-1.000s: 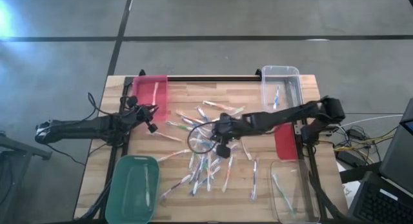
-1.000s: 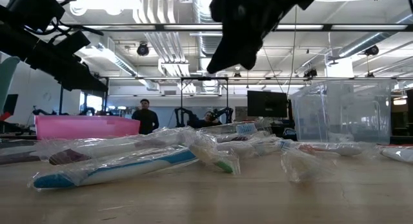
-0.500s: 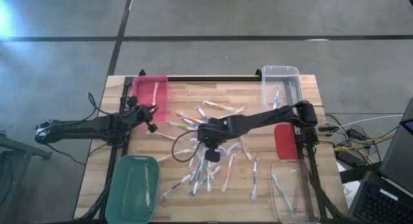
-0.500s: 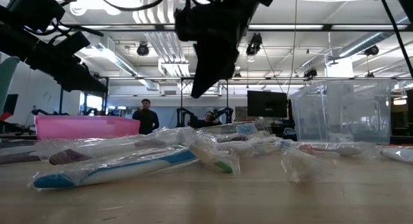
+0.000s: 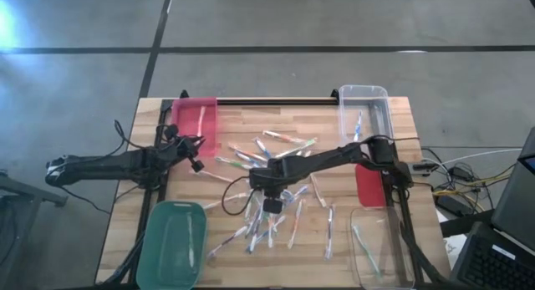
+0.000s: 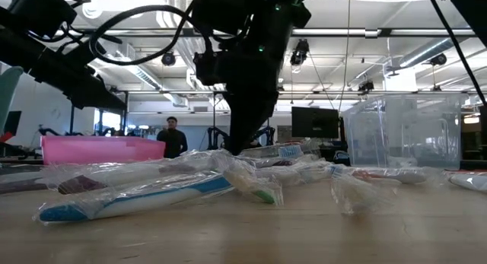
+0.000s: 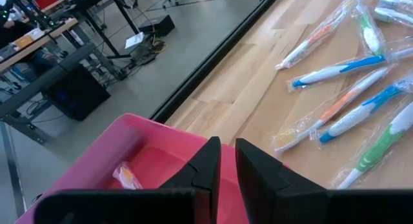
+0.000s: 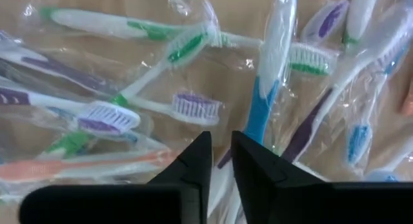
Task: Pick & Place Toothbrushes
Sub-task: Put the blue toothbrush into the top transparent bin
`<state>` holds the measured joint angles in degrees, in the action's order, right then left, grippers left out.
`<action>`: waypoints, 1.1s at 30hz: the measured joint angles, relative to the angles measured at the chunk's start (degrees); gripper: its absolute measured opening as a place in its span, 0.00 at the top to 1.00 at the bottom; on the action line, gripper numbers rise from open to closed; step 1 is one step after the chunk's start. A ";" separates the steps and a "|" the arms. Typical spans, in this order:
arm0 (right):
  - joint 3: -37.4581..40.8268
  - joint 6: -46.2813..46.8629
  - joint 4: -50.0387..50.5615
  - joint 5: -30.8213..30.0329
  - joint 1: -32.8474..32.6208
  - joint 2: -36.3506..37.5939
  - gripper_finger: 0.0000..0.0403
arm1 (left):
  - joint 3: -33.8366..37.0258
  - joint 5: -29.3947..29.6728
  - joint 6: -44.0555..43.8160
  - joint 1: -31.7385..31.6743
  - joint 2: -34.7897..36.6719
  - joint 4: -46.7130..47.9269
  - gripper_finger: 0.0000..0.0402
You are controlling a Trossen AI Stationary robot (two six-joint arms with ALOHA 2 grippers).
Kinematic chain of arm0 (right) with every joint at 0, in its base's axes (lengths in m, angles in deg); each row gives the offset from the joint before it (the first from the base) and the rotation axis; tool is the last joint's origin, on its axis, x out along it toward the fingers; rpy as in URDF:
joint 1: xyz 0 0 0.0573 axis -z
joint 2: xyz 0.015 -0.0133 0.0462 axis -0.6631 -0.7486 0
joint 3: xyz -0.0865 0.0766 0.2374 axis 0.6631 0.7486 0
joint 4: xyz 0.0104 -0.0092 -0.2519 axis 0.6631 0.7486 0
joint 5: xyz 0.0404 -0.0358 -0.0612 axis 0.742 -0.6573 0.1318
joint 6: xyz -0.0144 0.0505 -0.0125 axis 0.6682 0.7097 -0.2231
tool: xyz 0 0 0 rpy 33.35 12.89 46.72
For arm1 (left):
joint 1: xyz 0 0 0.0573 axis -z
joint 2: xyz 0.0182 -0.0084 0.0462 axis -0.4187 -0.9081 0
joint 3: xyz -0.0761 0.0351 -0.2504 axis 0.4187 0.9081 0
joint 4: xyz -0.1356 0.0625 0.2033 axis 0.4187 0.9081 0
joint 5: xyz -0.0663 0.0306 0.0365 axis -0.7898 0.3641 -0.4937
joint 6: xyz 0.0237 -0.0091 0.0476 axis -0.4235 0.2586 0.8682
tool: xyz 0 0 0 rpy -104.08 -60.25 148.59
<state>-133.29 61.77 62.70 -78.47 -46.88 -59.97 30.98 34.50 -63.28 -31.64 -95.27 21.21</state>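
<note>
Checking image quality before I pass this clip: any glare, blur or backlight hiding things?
High view: a bright patch of glare at the floor's left edge; the toothbrushes look small and soft. Low view: ceiling lights backlight the right tool into a dark silhouette; the nearest wrapped brush is blurred. Right wrist view: wrappers catch sheen, yet colours stay readable. Left wrist view: evenly lit, pink bin clear.

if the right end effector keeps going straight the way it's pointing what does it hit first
Probably the plastic-wrapped blue-and-white toothbrush in the pile on the wooden table. The right end effector points down at it, though the gap between them is hard to judge.
</note>
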 joint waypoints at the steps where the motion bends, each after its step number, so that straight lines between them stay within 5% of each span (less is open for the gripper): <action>1: 0.23 0.00 -0.36 0.00 0.00 0.00 0.83 | 0.02 0.00 0.00 -0.01 0.00 0.02 0.87; 21: 1.23 -0.77 0.06 -0.07 0.44 1.04 0.67 | 0.00 -0.02 0.00 0.00 0.00 0.02 0.87; 33: 1.37 -4.55 0.41 -6.06 1.35 1.11 0.72 | 0.00 -0.02 0.00 0.01 0.02 0.04 0.87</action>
<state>-131.92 57.22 63.10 -84.53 -45.53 -58.85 30.98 34.48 -63.28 -31.62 -95.25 21.25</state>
